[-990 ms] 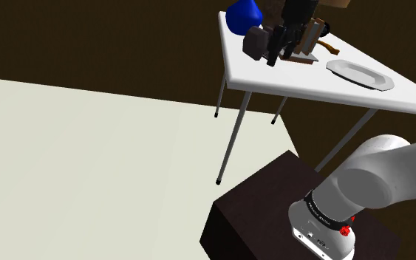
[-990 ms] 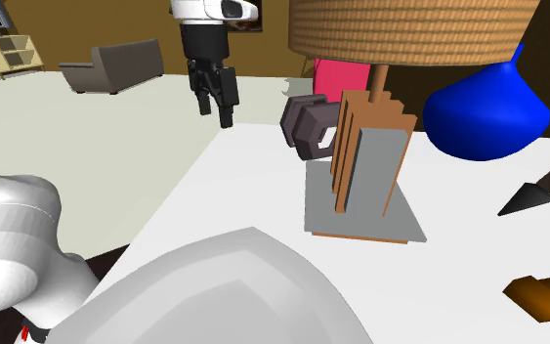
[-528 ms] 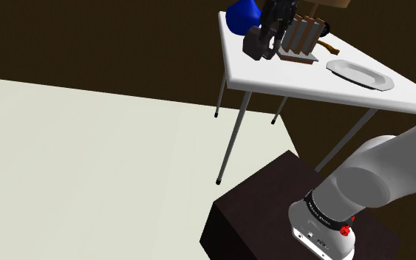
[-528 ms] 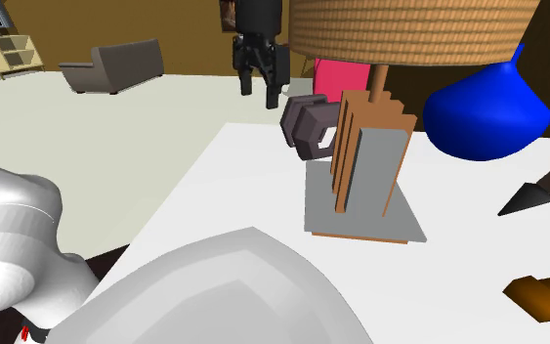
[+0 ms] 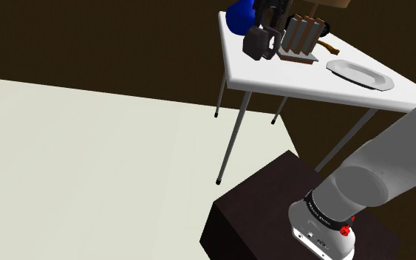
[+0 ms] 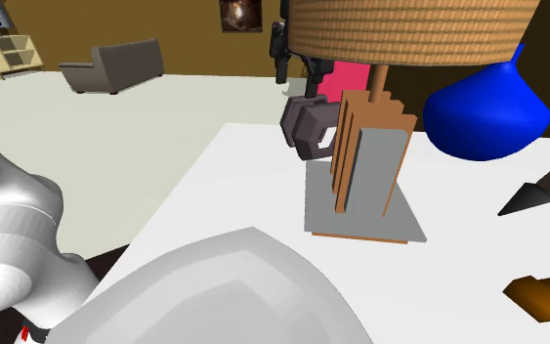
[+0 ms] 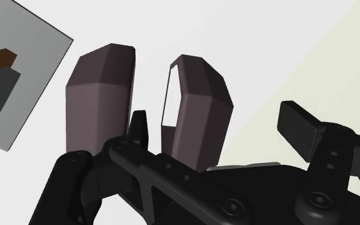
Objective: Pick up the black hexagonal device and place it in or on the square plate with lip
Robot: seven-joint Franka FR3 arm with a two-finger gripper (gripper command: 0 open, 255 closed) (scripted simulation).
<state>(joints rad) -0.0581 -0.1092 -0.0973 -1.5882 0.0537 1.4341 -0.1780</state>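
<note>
The hexagonal device [image 5: 258,42] is dark grey-mauve and stands near the white table's far corner, beside a wooden rack. In the wrist view it shows as two hexagonal lobes [image 7: 196,108] joined side by side. My gripper [image 5: 274,15] hangs just above and behind it, open. One fingertip [image 7: 137,126] sits over the gap between the lobes and the other stands wide of them, so one lobe lies between fingers that do not touch it. The square plate with lip [image 5: 358,74] is pale grey and rests on the table nearer the stand; it fills the foreground [image 6: 233,293] of the second exterior view.
A wooden rack on a grey base [image 6: 360,161] stands right beside the device. A blue vase [image 6: 487,107] and a pink object [image 6: 346,80] are behind it. A woven shade [image 6: 409,29] overhangs and hides part of the gripper [image 6: 288,63]. A brown-handled tool [image 6: 546,293] lies near the plate.
The gripper has travelled from off the table's edge across to the device and now hangs over it. Its fingers have stayed open. The device and plate have not moved.
</note>
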